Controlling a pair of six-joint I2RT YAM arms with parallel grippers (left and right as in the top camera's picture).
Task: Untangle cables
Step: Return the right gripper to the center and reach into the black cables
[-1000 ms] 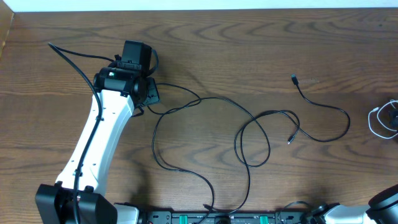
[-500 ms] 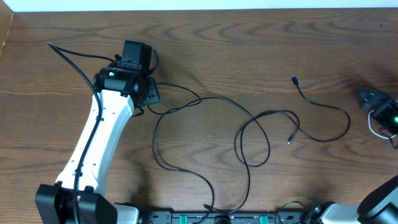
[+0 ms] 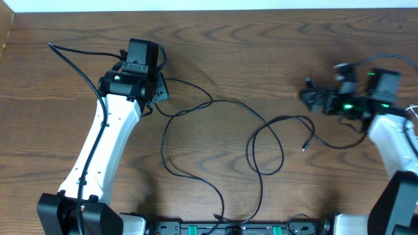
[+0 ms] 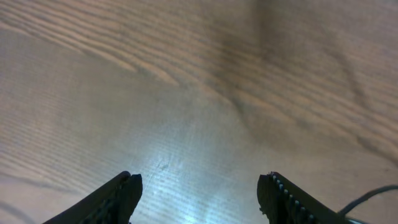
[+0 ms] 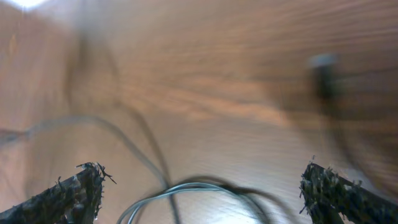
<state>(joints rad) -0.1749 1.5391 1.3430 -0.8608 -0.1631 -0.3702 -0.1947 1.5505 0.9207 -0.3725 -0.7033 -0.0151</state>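
Hovering spread wide by a plug (image 3: 308,82) near the table's (image 3: 261,46) right edge, the right gripper (image 3: 305,96) is pulling on none of the cables' (image 3: 225,102) loops; the left gripper (image 4: 199,190) is hanging released, empty.

table (image 3: 261,52): brown wood, visible grain, satin sheen | cables (image 3: 162,147): black, matt sheath | left arm (image 3: 108,143): white smooth plastic shell

You have nothing to read here. No letters, numbers, labels or brand marks can be made out on the cables (image 3: 162,149), the arms (image 3: 108,140) or the table (image 3: 261,52), and the right wrist view is too blurred to show any print.
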